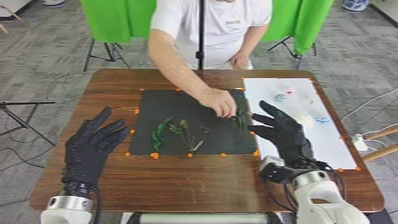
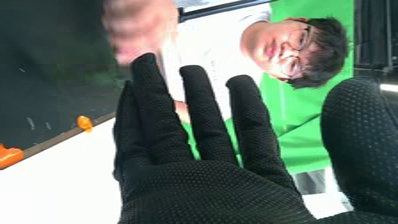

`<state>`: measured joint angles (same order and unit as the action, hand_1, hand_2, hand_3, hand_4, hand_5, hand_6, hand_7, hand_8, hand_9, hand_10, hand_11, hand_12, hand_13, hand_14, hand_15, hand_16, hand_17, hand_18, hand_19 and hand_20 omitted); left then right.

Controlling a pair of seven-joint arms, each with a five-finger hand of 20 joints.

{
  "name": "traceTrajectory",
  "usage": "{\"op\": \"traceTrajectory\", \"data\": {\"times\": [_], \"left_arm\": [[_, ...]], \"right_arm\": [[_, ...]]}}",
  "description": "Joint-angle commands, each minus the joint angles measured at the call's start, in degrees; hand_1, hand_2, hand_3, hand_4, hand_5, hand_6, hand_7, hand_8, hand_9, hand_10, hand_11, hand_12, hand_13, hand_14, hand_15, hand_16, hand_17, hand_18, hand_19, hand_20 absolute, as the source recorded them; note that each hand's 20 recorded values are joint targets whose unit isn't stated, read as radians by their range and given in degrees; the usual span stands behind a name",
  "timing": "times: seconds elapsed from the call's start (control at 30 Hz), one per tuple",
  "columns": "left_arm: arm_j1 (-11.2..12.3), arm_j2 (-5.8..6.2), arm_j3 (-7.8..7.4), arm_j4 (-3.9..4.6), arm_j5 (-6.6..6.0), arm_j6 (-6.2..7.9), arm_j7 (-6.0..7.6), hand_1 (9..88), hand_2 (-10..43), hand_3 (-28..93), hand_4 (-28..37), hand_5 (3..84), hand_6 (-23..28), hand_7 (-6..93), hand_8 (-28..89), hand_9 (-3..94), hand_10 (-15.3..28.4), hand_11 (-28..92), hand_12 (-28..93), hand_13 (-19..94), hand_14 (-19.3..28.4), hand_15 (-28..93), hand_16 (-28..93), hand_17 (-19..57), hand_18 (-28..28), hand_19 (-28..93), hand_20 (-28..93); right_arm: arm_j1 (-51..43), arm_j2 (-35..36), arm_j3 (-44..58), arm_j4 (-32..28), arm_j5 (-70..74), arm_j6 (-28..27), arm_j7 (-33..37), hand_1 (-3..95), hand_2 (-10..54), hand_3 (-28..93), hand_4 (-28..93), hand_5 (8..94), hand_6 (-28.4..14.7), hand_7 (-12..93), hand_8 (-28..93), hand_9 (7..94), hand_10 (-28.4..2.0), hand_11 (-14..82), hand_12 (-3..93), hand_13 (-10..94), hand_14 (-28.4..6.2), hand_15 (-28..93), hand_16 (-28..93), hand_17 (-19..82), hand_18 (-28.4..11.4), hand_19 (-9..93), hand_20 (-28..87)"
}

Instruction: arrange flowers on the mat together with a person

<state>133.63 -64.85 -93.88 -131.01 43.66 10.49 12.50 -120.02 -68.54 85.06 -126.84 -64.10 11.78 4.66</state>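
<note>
Flowers (image 1: 161, 134) lie on the black mat (image 1: 160, 106), a person's hand (image 1: 218, 102) over it; left hand (image 1: 86, 150) and right hand (image 1: 286, 134) flank it, fingers extended.

Brown wood grain on table (image 1: 178, 190). Plain black across mat (image 1: 164, 105), with bright orange for spots (image 1: 155, 155) along edges. Vivid green in leafy sprig (image 1: 160, 134), duller green in thin sprigs (image 1: 184, 131) beside. White for sheet (image 1: 329, 145); pink, pale blue and perhaps cream among small flowers (image 1: 322, 120) there. Black on left hand (image 1: 91, 145) and right hand (image 1: 286, 137), with fine dotted pattern over right palm. Plain white on person's shirt (image 1: 180, 20), bright green on cloth (image 1: 115, 20) behind.
</note>
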Motion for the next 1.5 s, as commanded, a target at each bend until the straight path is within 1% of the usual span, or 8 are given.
{"op": "traceTrajectory", "data": {"times": [0.03, 0.23, 0.4, 0.5, 0.63, 1.17, 1.2, 1.5], "left_arm": [[0.54, -0.73, -0.62, -0.15, -0.95, -1.15, 0.71, 16.2, 13.3, 74, -28.3, 32.3, 9.1, 6.6, -8, 35.0, 22.1, 23, 9, 27, 28.4, 48, -10, -4.6, 27.4, 65, 1], [0.49, -0.83, -1.52, -0.42, -1.0, -1.92, 1.39, 16.3, 13.3, 74, -28.3, 32.4, 9.1, 6.4, -8, 35.2, 22.2, 23, 9, 28, 28.4, 49, -11, -3.6, 28.2, 67, 2], [0.19, -0.78, -1.22, -0.28, -1.07, -1.36, 2.29, 16.4, 13.3, 73, -28.3, 32.3, 9.1, 6.3, -8, 35.2, 22.2, 23, 9, 29, 28.4, 48, -11, -1.1, 28.3, 69, 1], [0.24, -0.51, -0.94, -0.32, -1.12, -0.73, 2.68, 16.7, 13.2, 73, -28.3, 32.6, 9.2, 5.8, -7, 35.9, 22.3, 22, 9, 32, 28.4, 46, -11, 6.2, 28.4, 83, -23], [0.4, -0.49, -0.87, -0.34, -1.09, -0.53, 2.66, 17.2, 13.2, 73, -28.3, 33.0, 9.2, 5.7, -8, 36.8, 22.3, 22, 9, 34, 28.4, 45, -11, 13.1, 28.4, 88, -28], [0.6, 0.01, -0.92, -0.3, -1.59, -0.33, 2.35, 17.2, 12.8, 74, -28.3, 33.1, 9.3, 6.2, -8, 36.9, 22.4, 22, 10, 33, 28.4, 44, -10, 7.6, 28.4, 81, -28], [0.7, 0.29, -0.75, -0.4, -1.75, 0.16, 2.7, 17.2, 12.8, 74, -28.3, 33.1, 9.3, 6.2, -8, 36.9, 22.4, 22, 10, 33, 28.4, 44, -10, 7.2, 28.4, 81, -28], [0.58, 0.31, -0.69, -0.53, -1.83, 0.29, 2.25, 17.5, 13.0, 74, -28.3, 33.1, 9.4, 6.3, -8, 36.7, 22.5, 22, 10, 32, 28.4, 45, -10, 6.4, 28.4, 82, -28]], "right_arm": [[0.06, 0.1, -0.88, 0.56, -1.83, 0.09, -0.43, 16.9, 5.4, 84, -28, 38.7, -1.6, 12, -13, 46.2, -17.4, 8.8, 11.7, 41, -21.4, 23, 18, 6, -20.0, 43, 16], [1.56, 0.38, -1.67, 1.29, -2.45, -0.17, -0.33, 17.3, 5.1, 84, -28, 38.7, -1.6, 12, -13, 46.3, -17.3, 9.0, 11.7, 41, -21.1, 24, 18, 6, -19.9, 44, 16], [2.17, 0.44, -2.2, 1.55, -2.95, -0.1, -0.07, 17.8, 4.9, 85, -28, 38.8, -1.6, 13, -13, 46.5, -17.2, 9.3, 11.7, 42, -20.9, 24, 17, 6, -19.9, 44, 16], [2.27, 0.4, -2.44, 1.56, -3.14, -0.19, 0.07, 18.1, 4.7, 85, -28, 38.7, -1.6, 13, -13, 46.6, -17.3, 9.4, 11.7, 42, -20.8, 25, 17, 6, -19.9, 44, 16], [2.07, 0.39, -2.11, 1.54, -3.23, -0.45, -0.04, 18.4, 4.6, 85, -28, 38.7, -1.6, 13, -13, 46.7, -17.3, 9.6, 11.6, 42, -20.7, 25, 17, 6, -19.9, 44, 16], [2.71, 1.13, -2.03, 1.22, -4.32, 1.25, 0.02, 19.1, 4.6, 85, -28, 38.9, -1.6, 13, -13, 47.1, -17.4, 10.0, 11.6, 43, -20.6, 27, 16, 6, -19.9, 45, 16], [2.86, 1.1, -1.93, 1.11, -4.81, 1.32, 0.18, 19.1, 4.5, 85, -28, 38.9, -1.6, 13, -13, 47.2, -17.4, 10.1, 11.6, 43, -20.6, 28, 16, 6, -19.9, 45, 16], [3.27, 4.48, -2.61, -1.34, -17.54, 12.62, 6.72, 19.6, 3.9, 85, -28, 40.6, -1.7, 14, -14, 47.9, -17.8, 11.2, 11.8, 48, -19.5, 40, 13, 7, -20.2, 49, 17]]}}
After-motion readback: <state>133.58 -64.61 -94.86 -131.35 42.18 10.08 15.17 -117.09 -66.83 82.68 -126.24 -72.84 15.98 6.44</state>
